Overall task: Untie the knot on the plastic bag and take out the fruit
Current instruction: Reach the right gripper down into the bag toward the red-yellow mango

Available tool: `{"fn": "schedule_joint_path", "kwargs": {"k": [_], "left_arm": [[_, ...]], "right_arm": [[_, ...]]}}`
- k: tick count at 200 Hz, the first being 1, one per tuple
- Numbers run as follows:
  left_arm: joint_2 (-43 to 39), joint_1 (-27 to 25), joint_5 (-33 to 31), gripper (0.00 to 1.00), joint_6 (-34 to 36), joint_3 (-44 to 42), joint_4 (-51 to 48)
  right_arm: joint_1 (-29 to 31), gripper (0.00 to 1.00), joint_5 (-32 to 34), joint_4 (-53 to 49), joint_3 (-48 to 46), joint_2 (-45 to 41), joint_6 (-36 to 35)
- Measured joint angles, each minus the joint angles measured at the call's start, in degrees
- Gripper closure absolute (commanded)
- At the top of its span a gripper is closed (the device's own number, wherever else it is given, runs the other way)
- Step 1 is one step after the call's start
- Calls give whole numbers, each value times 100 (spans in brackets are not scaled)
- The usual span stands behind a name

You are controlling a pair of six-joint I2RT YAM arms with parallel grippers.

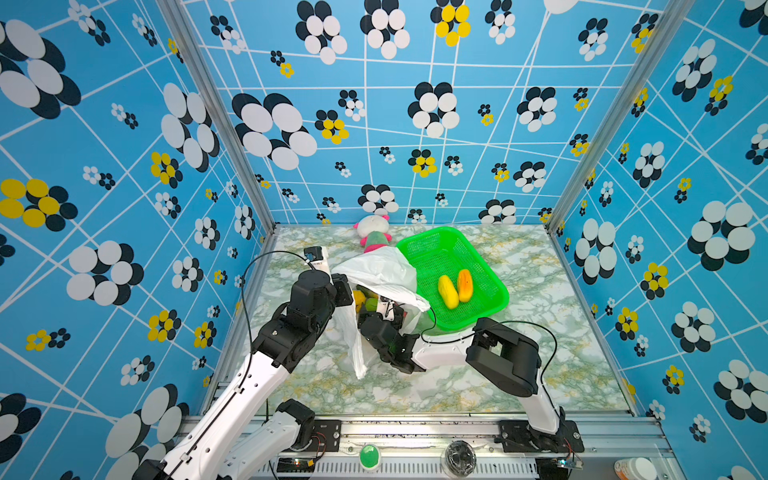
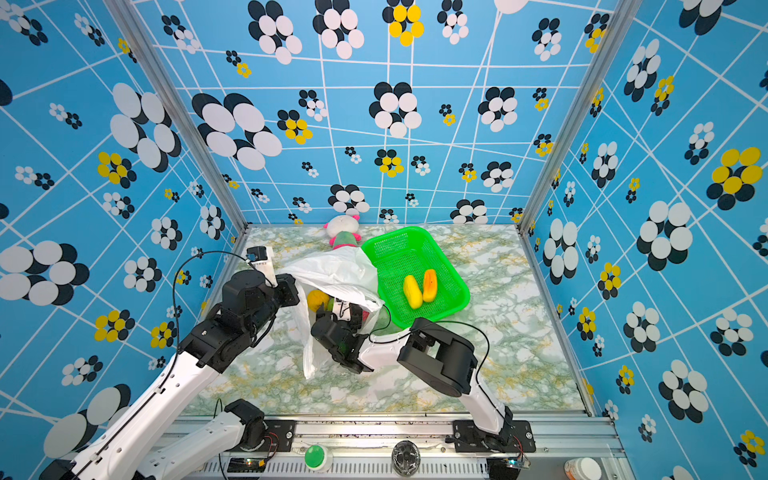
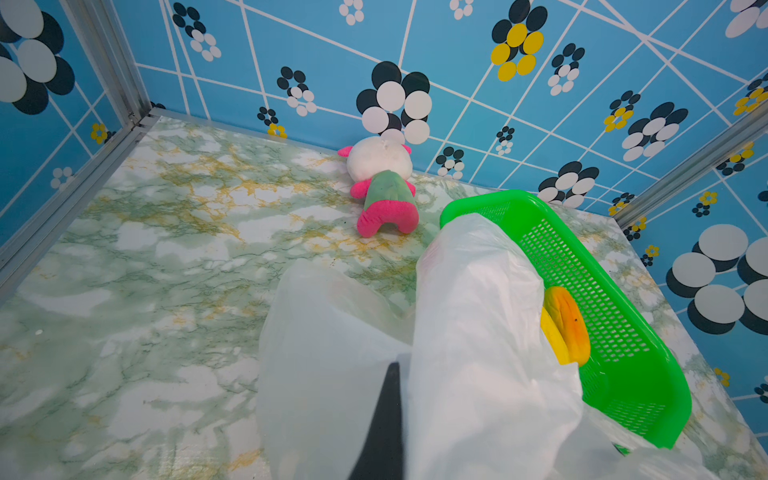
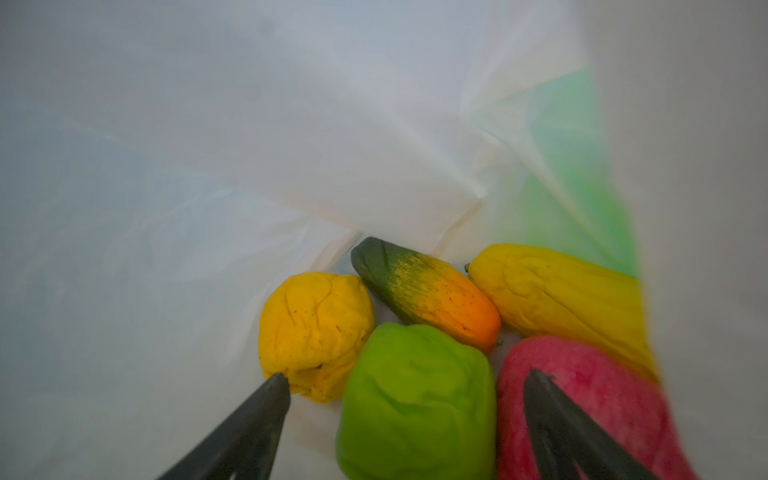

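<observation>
- Fruit-removal step: left end effector [image 3: 391, 376] clamped the plastic bag [image 1: 382, 270] by its rim.
- Inside the bag, right end effector [image 4: 407, 376] gaped astride the green fruit [image 4: 415, 411]; closing was due next.

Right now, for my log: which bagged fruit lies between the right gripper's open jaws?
The green fruit; the round yellow fruit and the red fruit lie off to either side.

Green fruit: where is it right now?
In the right wrist view the green fruit lies inside the plastic bag, between the round yellow fruit and the pinkish red fruit, right ahead of the open right tool.
</observation>
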Motion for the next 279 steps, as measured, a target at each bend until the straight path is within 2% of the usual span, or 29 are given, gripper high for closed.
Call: {"fn": "schedule_joint_path", "kwargs": {"k": [19, 34, 64, 88, 105, 128, 153, 170, 221, 243, 279], "left_arm": [[125, 0, 20, 100, 2, 0, 2], [240, 0, 39, 100, 0, 0, 0], [326, 0, 42, 100, 2, 0, 0], [323, 0, 42, 100, 0, 0, 0], [321, 0, 39, 100, 0, 0, 0], [313, 0, 39, 100, 0, 0, 0], [313, 0, 42, 100, 0, 0, 0], [313, 0, 42, 100, 0, 0, 0], [313, 0, 42, 100, 0, 0, 0], [302, 0, 39, 100, 0, 0, 0], [291, 0, 39, 100, 0, 0, 0]], "right_arm": [[76, 24, -35, -42, -52, 22, 42], [131, 27, -79, -63, -219, 22, -13], [225, 22, -92, 24, -662, -44, -142], [256, 16, -199, -35, -656, -42, -376], [256, 16, -264, -136, -503, 13, -557], [254, 25, -315, -140, -339, 98, -820], [227, 42, -339, -142, -339, 98, -953], [203, 48, -358, -142, -341, 98, -1056], [219, 56, -361, 125, -824, -225, -1340], [297, 57, -273, 516, -1244, -675, -1818], [643, 61, -50, 1897, -1971, -1523, -2994]]}}
